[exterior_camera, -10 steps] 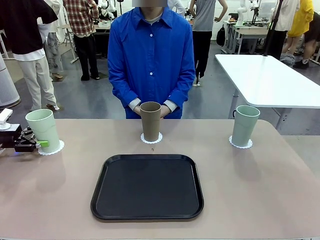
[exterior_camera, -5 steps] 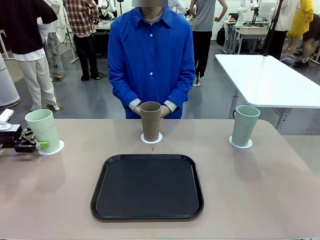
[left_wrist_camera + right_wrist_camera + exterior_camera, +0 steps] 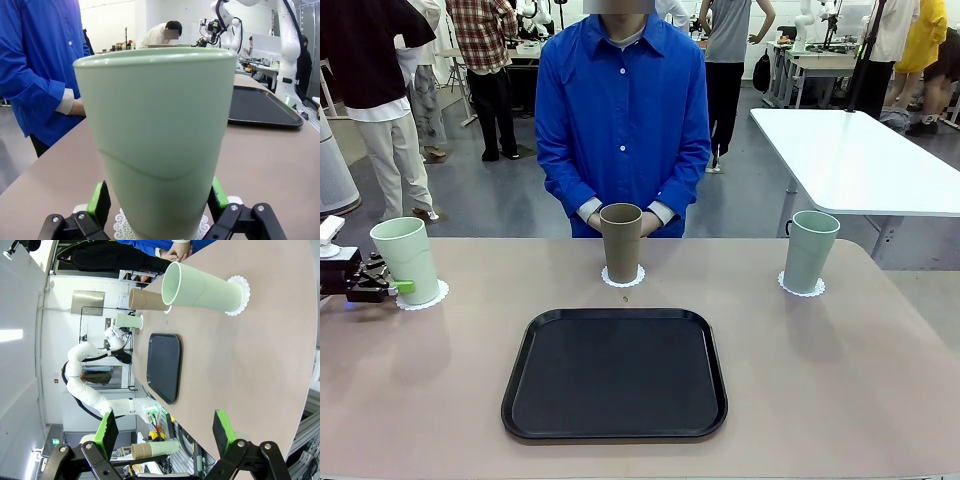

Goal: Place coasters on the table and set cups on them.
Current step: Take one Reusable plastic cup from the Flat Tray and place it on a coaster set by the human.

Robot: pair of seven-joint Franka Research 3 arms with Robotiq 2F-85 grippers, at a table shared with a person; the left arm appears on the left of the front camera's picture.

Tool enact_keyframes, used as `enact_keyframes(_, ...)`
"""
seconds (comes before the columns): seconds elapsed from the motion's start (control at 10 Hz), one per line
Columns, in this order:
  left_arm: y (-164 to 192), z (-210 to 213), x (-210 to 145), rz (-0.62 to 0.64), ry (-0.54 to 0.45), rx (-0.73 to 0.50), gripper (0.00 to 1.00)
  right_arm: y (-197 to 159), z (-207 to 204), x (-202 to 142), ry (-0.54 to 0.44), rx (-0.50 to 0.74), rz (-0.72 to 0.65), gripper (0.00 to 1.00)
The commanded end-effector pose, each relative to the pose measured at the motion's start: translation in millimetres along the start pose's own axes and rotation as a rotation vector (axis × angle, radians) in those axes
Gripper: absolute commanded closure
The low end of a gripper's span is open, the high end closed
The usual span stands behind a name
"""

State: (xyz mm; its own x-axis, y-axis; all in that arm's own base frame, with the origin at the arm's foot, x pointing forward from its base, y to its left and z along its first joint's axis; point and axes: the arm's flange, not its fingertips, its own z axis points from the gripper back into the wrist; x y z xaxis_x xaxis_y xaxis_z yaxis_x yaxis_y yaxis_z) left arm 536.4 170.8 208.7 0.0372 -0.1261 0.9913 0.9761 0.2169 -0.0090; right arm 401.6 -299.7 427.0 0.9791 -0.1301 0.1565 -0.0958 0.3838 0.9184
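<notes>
Three cups stand upright on white lacy coasters along the far side of the beige table (image 3: pixel 840 380). The left mint cup (image 3: pixel 405 260) sits on a coaster (image 3: pixel 428 296), and my left gripper (image 3: pixel 392 287) stands open at its base. In the left wrist view this cup (image 3: pixel 160 130) rises between the green pads (image 3: pixel 99 204) above its coaster (image 3: pixel 121 229). The brown cup (image 3: pixel 621 242) stands in the middle and the other mint cup (image 3: pixel 810 250) at the right. My right gripper (image 3: pixel 165 432) is open with nothing in it, well back from that mint cup (image 3: pixel 205 290).
A black tray (image 3: pixel 615 372) lies at the table's near middle. A person in a blue shirt (image 3: pixel 623 120) stands at the far edge, hands together just behind the brown cup. A white table (image 3: pixel 850 160) stands beyond at the back right.
My left gripper's jaws have spread off the left mint cup and the gripper has drawn back slightly to the left. The cup stays on its coaster.
</notes>
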Motion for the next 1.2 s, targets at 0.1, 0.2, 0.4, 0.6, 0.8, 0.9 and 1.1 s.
enact_keyframes(0.1, 4, 13, 6, 0.022, 0.031, -0.013, 0.0, 1, 0, 1, -0.001, -0.007, -0.009, 0.0)
enact_keyframes(0.2, 5, 16, 5, 0.029, 0.03, -0.008, 0.0, 1, 0, 1, -0.001, -0.007, -0.009, 0.0)
enact_keyframes(0.4, 5, 16, 2, 0.034, 0.038, -0.014, 0.0, 1, 0, 1, -0.001, -0.007, -0.009, 0.0)
enact_keyframes(0.6, 5, 18, 1, 0.038, 0.044, -0.02, 0.0, 1, 0, 1, -0.001, -0.007, -0.009, 0.0)
enact_keyframes(0.8, 5, 21, -1, 0.048, 0.064, -0.033, 0.0, 1, 0, 1, -0.001, -0.007, -0.009, 0.0)
enact_keyframes(0.9, 3, 22, -2, 0.052, 0.079, -0.042, 0.0, 1, 0, 1, -0.001, -0.007, -0.009, 0.0)
enact_keyframes(1.1, 2, 25, -2, 0.056, 0.086, -0.044, 0.0, 1, 0, 1, -0.001, -0.007, -0.009, 0.0)
